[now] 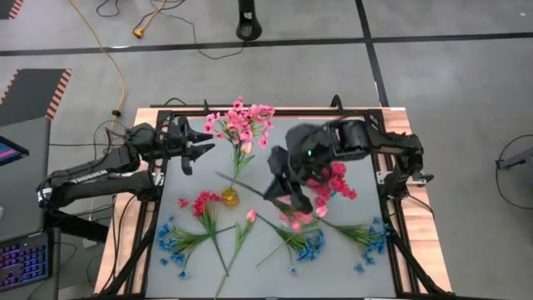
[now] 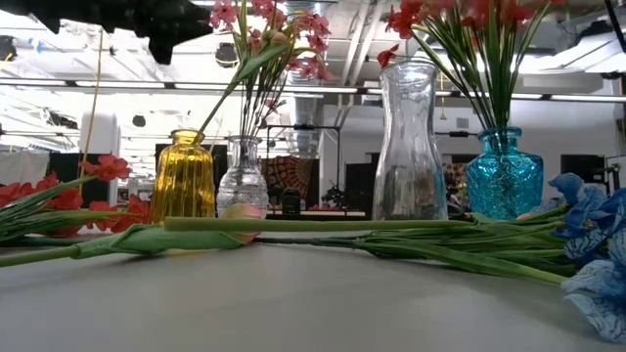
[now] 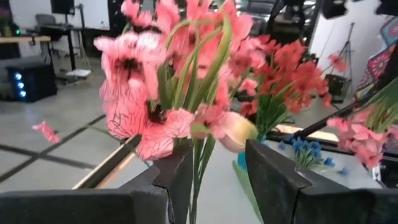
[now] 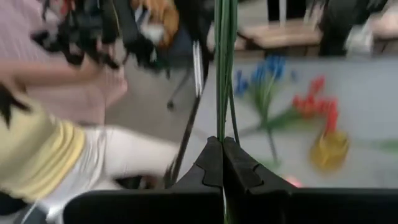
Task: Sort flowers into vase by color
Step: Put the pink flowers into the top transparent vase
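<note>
Right gripper: clamped on a green stem, over the table's right half.
Stem axis: runs crosswise to the fingers.
Left gripper: parted, empty, by the pink flowers near the far edge.
Nearer arm: right.
Loose flowers: along the table's near edge.
View difference: the high and right wrist views show the pinch.

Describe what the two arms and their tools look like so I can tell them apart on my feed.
Both arms are dark, jointed, with black two-finger tools. The left arm carries pale lettering along its link; the right arm shows a small green light. Left tool fingers are blocky, angular.
</note>
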### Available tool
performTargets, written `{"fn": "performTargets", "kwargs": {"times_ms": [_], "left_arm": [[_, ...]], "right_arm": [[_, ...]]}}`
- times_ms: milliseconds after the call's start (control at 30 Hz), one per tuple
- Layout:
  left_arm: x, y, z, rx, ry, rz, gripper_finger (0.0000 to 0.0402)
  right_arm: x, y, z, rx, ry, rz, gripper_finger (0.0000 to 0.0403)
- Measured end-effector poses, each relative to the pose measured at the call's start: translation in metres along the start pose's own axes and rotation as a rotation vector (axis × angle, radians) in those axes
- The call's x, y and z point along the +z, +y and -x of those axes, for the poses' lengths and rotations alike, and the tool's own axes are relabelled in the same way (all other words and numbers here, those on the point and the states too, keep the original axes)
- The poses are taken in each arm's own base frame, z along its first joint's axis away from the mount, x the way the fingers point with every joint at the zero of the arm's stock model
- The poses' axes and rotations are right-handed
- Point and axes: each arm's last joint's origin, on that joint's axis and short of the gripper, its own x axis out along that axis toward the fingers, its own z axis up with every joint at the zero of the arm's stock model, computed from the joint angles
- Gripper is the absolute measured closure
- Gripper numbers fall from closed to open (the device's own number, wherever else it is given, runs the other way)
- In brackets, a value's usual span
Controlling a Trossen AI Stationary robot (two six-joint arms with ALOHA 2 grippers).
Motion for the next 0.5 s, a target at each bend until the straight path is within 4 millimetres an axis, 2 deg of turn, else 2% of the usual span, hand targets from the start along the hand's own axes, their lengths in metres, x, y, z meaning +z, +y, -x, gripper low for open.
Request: {"fn": "performTargets", "kwargs": {"times_ms": [300,500], "left_arm": [[0.005,-0.002,0.004,-0.033,-0.039,-0.019,0.0267],[0.017,-0.005,0.007,-0.073,-0.167,0.026,0.0267]], "right_arm": [[0.030,-0.029,0.015,-0.060,-0.268,0.214,0.0381],[0.041,-0.040,0.024,-0.131,-0.360,0.471,0.0381]]}}
